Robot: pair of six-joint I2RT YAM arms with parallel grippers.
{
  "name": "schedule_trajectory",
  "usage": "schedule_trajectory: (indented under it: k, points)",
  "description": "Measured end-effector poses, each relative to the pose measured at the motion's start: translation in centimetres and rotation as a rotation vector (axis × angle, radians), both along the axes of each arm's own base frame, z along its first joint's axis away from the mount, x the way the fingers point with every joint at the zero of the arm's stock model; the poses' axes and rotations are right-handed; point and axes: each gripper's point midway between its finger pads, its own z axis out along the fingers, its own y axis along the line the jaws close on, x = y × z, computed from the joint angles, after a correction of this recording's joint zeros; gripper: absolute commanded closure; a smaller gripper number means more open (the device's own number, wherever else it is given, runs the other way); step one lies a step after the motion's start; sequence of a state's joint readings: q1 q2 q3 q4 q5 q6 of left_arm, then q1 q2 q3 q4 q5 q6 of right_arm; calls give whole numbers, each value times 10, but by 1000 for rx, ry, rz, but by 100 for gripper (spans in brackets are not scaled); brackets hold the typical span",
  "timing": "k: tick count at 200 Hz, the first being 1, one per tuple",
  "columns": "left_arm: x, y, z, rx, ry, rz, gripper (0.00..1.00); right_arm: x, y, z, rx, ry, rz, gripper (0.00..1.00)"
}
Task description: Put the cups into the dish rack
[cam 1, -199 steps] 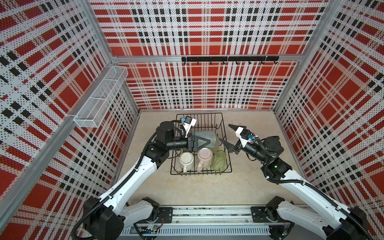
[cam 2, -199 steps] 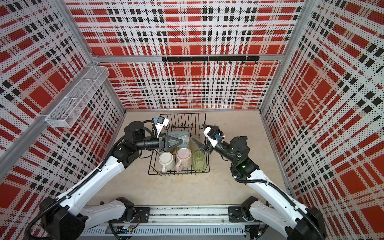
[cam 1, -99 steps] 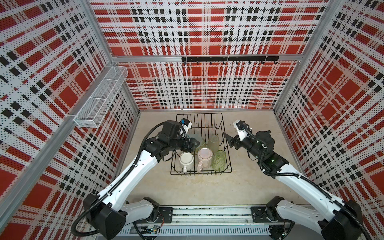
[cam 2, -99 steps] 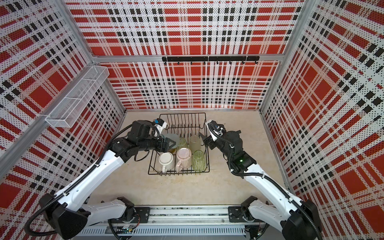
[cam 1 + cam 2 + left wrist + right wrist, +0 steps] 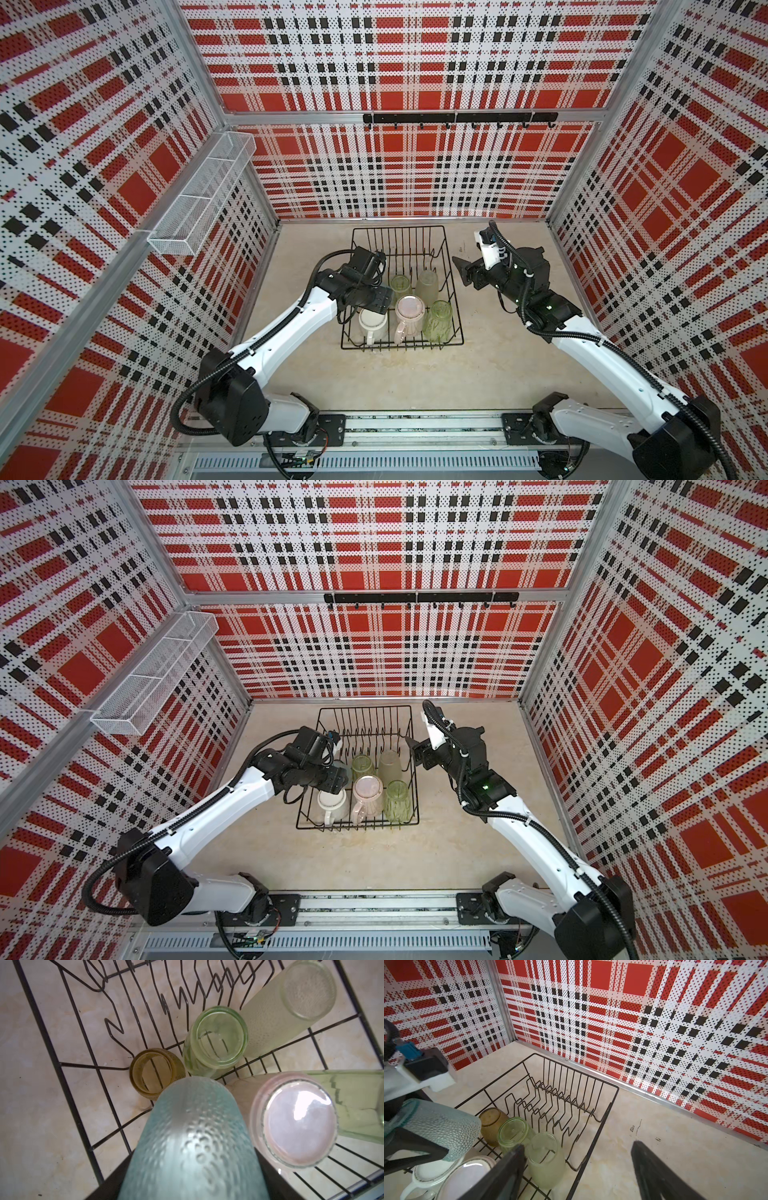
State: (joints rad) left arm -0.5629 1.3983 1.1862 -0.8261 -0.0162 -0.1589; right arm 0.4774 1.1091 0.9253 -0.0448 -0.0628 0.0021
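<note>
1 teal cup sits gripped in the left tool.

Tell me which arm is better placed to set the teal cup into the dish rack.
Left. The left gripper is shut on the teal cup, held above the dish rack near the amber cup. The right gripper is open and empty, outside the rack's right rim.

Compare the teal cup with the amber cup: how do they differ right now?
The teal cup is clamped in the left claw over the dish rack; the amber cup stands free on its wires. The teal cup is tilted sideways, the amber cup on end. The teal cup looks longer, the amber cup squat. Both are textured, translucent.
</note>
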Motion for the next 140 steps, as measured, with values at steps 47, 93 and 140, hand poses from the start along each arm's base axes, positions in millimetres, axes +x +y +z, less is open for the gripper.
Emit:
schedule_trajectory:
  k: [47,93,140]
  points:
    - [5,-10,-10,30,19,-18,29,-2,1,-7,-13,27,10,16]
    - [8,-19,-2,13,-3,-29,30,-4,-1,-14,-36,48,6,16]
    - [8,-23,-2,-3,1,-40,30,-5,-1,-17,-41,58,10,16]
